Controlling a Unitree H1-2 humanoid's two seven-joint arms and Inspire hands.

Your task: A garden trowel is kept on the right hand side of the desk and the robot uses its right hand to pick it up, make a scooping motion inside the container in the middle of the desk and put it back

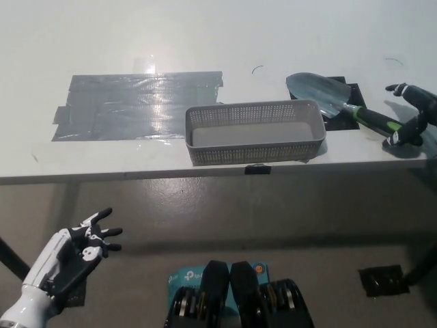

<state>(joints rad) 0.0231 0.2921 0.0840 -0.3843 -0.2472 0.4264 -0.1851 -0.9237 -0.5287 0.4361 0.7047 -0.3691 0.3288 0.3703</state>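
Slippage risk: right hand (pixel 412 117), fingers spread at the trowel (pixel 347 104) handle's end (left hand (pixel 74 250) idle, also spread), may grip too far back.

one camera on the robot's head is looking steeply down and forward, sitting well above the desk (pixel 205 34). it is taking in the desk top across the upper half and the floor (pixel 287 219) below, with the container (pixel 256 133) lying near centre, the left hand (pixel 72 256) showing lower left and the right hand (pixel 413 113) showing at the right edge
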